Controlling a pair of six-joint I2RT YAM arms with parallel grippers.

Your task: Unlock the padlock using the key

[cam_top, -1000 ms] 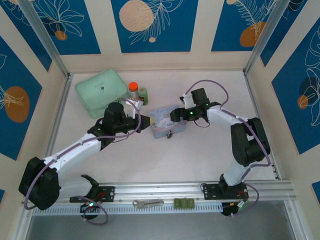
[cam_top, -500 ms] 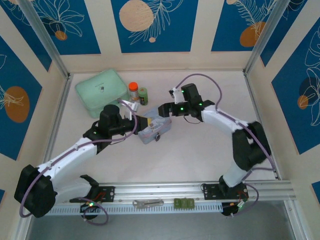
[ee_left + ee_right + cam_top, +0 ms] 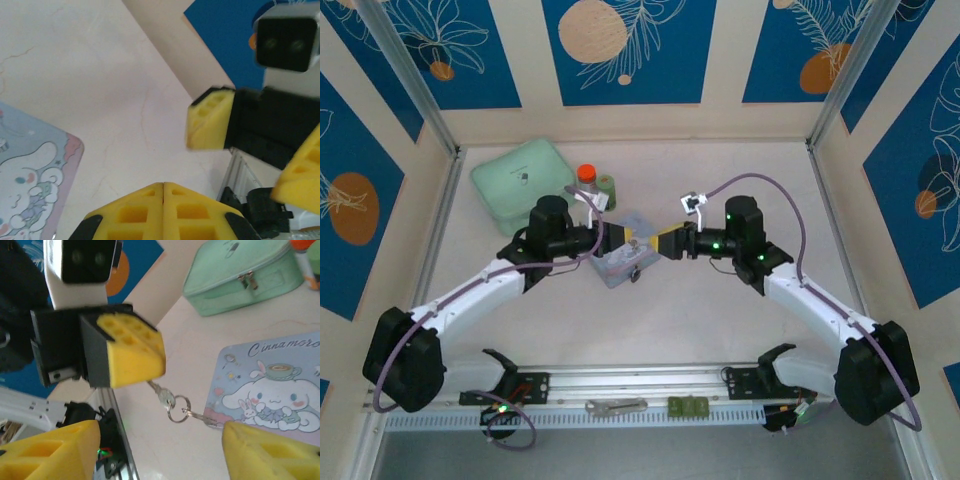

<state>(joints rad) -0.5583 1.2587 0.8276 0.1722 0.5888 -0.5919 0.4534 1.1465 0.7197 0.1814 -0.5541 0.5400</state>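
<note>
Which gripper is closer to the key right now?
Left. The left gripper is shut on the key, with the ring hanging just past it. The right gripper faces it, open, jaws spread either side of the ring without gripping anything.

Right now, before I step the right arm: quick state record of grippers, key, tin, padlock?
left gripper: shut on the key
right gripper: open, facing the left gripper
key: sticks out of the left pads; ring and second key trail toward the tin
tin: flat on the table
padlock: small dark item at the tin's near edge; state too small to tell
</note>
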